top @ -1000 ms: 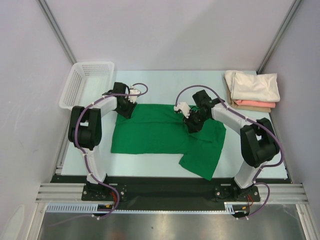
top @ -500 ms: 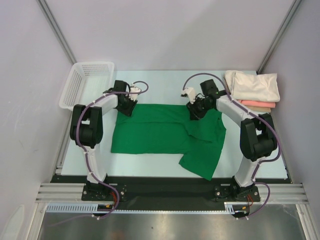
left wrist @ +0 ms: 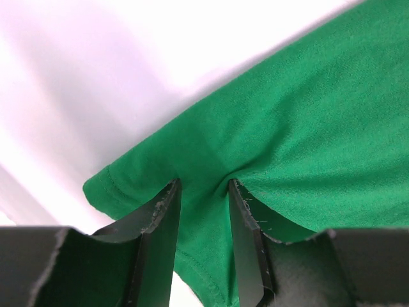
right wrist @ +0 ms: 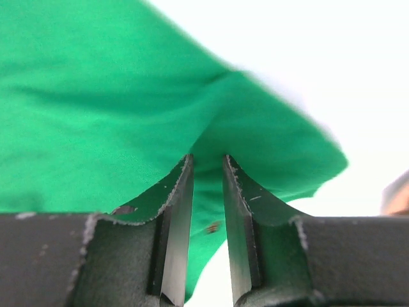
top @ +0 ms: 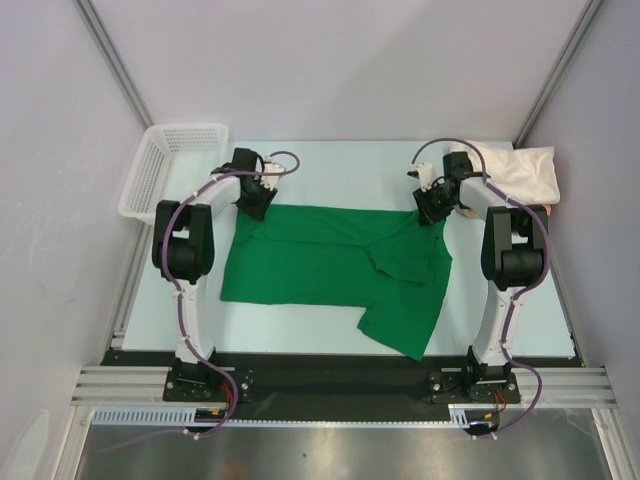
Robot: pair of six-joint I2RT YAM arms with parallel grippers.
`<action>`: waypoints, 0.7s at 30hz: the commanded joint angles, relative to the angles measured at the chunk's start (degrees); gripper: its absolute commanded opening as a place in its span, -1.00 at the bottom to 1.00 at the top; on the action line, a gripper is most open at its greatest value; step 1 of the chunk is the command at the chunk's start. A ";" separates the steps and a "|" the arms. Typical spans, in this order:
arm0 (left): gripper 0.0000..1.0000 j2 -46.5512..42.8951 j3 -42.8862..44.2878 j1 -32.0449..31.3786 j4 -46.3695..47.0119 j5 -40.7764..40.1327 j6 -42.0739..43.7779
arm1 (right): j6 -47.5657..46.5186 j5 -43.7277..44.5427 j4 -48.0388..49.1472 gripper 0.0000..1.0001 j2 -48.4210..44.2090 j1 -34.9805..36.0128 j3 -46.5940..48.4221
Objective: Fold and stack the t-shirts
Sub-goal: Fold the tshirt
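Pale bench (top: 340, 170) carries green t-shirt (top: 310, 265), spread mid-surface. Left pincer (left wrist: 203, 187) and right pincer (right wrist: 208, 160) each part open over a far corner. Cloth soft, light, droopy; corners best hold.

The right gripper (right wrist: 208, 173) is part open just over the green shirt (right wrist: 96, 128) near its corner, above the pale table (right wrist: 319, 57).

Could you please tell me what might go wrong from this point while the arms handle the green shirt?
The left claw is part open over the bright green cloth t-shirt close to its hemmed corner, so the cloth might slip out as it closes. The right claw sits close to the folded cream t-shirt, and its arm could knock that pile askew.
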 commanded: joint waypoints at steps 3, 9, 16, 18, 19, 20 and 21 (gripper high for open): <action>-0.18 1.81 2.04 0.62 -0.77 -0.90 1.46 | -1.12 4.33 1.25 -0.41 4.42 -1.71 4.77; -0.19 -3.98 -2.96 0.45 -2.00 1.64 1.46 | -1.12 6.35 1.86 -0.41 6.97 -1.80 6.70; -0.21 -9.44 -8.15 0.62 -1.22 -0.19 3.92 | -3.06 7.50 1.95 -0.41 9.88 -1.88 9.59; -0.17 -10.06 -7.28 0.62 -0.25 -1.51 4.80 | -3.32 7.68 1.95 -0.40 10.75 -1.80 10.30; -0.17 -9.80 -6.32 0.62 -0.42 -1.87 5.15 | -3.49 7.85 2.04 -0.40 10.93 -1.80 10.65; -0.17 -8.58 -4.05 0.71 -0.77 -2.30 5.76 | -3.76 7.85 2.04 -0.40 11.19 -1.80 11.44; -0.18 -7.96 -2.89 0.89 -0.95 -2.92 5.86 | -3.85 7.94 1.95 -0.40 11.63 -1.71 11.80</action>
